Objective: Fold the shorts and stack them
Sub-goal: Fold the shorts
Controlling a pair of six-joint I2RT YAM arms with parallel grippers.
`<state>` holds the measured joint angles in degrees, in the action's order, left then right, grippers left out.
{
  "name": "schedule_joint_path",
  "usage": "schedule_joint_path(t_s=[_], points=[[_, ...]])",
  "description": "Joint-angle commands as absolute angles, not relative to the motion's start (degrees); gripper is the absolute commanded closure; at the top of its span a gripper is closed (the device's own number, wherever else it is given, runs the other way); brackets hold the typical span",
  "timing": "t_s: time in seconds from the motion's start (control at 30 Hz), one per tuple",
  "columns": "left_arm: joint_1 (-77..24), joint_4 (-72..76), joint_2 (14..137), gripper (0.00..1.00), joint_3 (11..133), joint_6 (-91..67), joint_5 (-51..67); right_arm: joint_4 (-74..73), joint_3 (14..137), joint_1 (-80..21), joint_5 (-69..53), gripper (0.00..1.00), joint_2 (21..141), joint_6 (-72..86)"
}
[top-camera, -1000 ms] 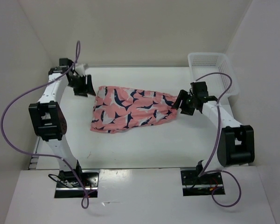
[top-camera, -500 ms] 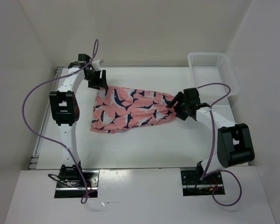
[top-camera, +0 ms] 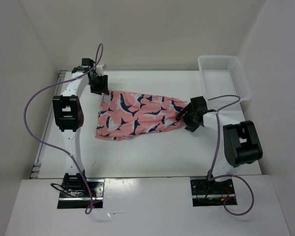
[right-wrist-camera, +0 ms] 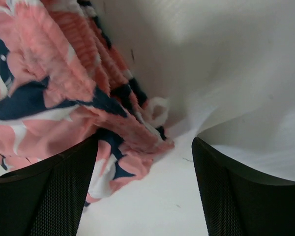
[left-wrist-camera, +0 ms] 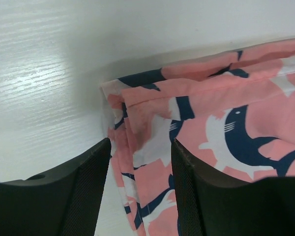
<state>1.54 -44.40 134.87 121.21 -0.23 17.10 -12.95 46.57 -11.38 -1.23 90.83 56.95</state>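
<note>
Nothing readable showing in any view, no text, label, brand, number or sign appearing legibly on any surface

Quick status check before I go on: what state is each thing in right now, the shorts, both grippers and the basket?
shorts: lying spread out on the table, not held.
left gripper: partly open, fingers either side of the shorts' far left corner.
right gripper: open, fingers either side of the gathered waistband end.
white mesh basket: upright at the table's far right corner, nothing seen inside.
</note>
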Motion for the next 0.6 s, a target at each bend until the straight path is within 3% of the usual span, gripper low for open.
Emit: schedule_joint_path(t_s=[0.0, 0.13, 0.27, 0.3, 0.4, 0.47, 0.57], points=[[1.58, -43.15, 136.41, 0.4, 120.59, 0.0, 14.85, -12.3, 48.43, -11.69, -2.1, 0.18, 95.26, 57.04], [1.58, -42.54, 136.41, 0.4, 119.45, 0.0, 14.85, -11.61, 48.35, -12.3, -2.64, 0.22, 96.59, 57.65], [1.58, -42.01, 137.54, 0.4, 118.92, 0.0, 14.85, -10.28, 47.81, -12.3, 0.08, 0.53, 95.98, 58.54], [1.58, -42.01, 137.55, 0.4, 118.92, 0.0, 14.33, -10.28, 48.42, -12.3, 0.61, 0.73, 95.98, 58.54], [1.58, -42.53, 138.08, 0.4, 119.53, 0.0, 15.46, -10.28, 49.83, -12.3, 1.22, 0.93, 96.59, 57.67], [2.11, -42.54, 137.29, 0.39, 120.06, 0.0, 16.08, -10.99, 51.41, -12.3, 1.75, 1.0, 96.59, 55.9], [2.11, -43.07, 135.97, 0.39, 120.06, 0.0, 17.75, -12.39, 53.17, -12.3, 4.47, 1.0, 95.54, 53.19]])
